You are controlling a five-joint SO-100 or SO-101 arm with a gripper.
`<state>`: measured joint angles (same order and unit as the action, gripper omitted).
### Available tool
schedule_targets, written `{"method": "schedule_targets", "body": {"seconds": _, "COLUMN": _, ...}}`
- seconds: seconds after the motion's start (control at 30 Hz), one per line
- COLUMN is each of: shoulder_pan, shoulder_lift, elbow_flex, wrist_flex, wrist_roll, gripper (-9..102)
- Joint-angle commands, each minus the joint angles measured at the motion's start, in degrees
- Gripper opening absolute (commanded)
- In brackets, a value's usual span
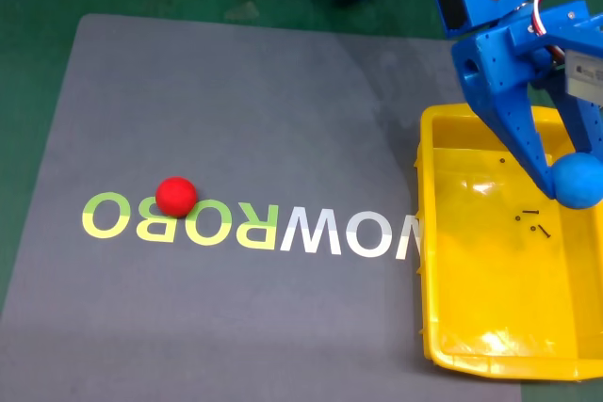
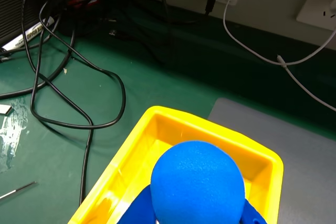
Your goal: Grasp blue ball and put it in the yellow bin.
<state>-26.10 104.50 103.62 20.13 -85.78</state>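
now blue ball over yellow bin

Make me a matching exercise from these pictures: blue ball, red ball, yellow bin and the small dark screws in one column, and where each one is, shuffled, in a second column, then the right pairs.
Things:
1. blue ball
2. red ball
3. yellow bin
4. dark screws

Places:
A. lying on the bin's floor
B. on the grey mat, on the printed letters
C. held in the jaws of the gripper above the bin
D. at the mat's right edge in the fixed view

Pairs: 1-C, 2-B, 3-D, 4-A
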Motion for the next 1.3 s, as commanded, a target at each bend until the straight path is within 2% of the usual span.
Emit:
{"method": "schedule_targets", "body": {"seconds": 0.0, "shoulder_pan": -0.3, "shoulder_lift": 2.3, "elbow_flex": -0.8, "wrist_flex": -0.3, "wrist_roll": 0.0, "gripper": 15}}
{"method": "schedule_targets", "body": {"seconds": 0.1, "shoulder_pan": 0.3, "shoulder_lift": 2.3, "elbow_flex": -0.4, "wrist_flex": 0.0, "wrist_roll": 0.0, "gripper": 28}}
{"method": "schedule_targets", "body": {"seconds": 0.2, "shoulder_pan": 0.8, "shoulder_lift": 2.2, "elbow_flex": -0.2, "wrist_flex": 0.0, "wrist_roll": 0.0, "gripper": 33}}
{"method": "schedule_targets", "body": {"seconds": 0.7, "shoulder_pan": 2.9, "shoulder_lift": 3.1, "elbow_flex": -0.1, "wrist_flex": 0.0, "wrist_roll": -0.6, "gripper": 35}}
{"method": "schedule_targets", "body": {"seconds": 0.83, "shoulder_pan": 3.7, "shoulder_lift": 7.6, "elbow_flex": 0.4, "wrist_flex": 3.2, "wrist_roll": 0.0, "gripper": 35}}
{"method": "schedule_targets", "body": {"seconds": 0.93, "shoulder_pan": 5.4, "shoulder_lift": 14.6, "elbow_flex": 3.2, "wrist_flex": 7.4, "wrist_roll": 0.3, "gripper": 30}}
{"method": "schedule_targets", "body": {"seconds": 1.07, "shoulder_pan": 9.1, "shoulder_lift": 27.2, "elbow_flex": 9.0, "wrist_flex": 16.5, "wrist_roll": -0.2, "gripper": 13}}
{"method": "schedule_targets", "body": {"seconds": 1.17, "shoulder_pan": 13.2, "shoulder_lift": 37.5, "elbow_flex": 14.1, "wrist_flex": 24.7, "wrist_roll": -0.7, "gripper": 5}}
{"method": "schedule_targets", "body": {"seconds": 1.27, "shoulder_pan": 17.7, "shoulder_lift": 46.0, "elbow_flex": 19.1, "wrist_flex": 31.0, "wrist_roll": -1.8, "gripper": 2}}
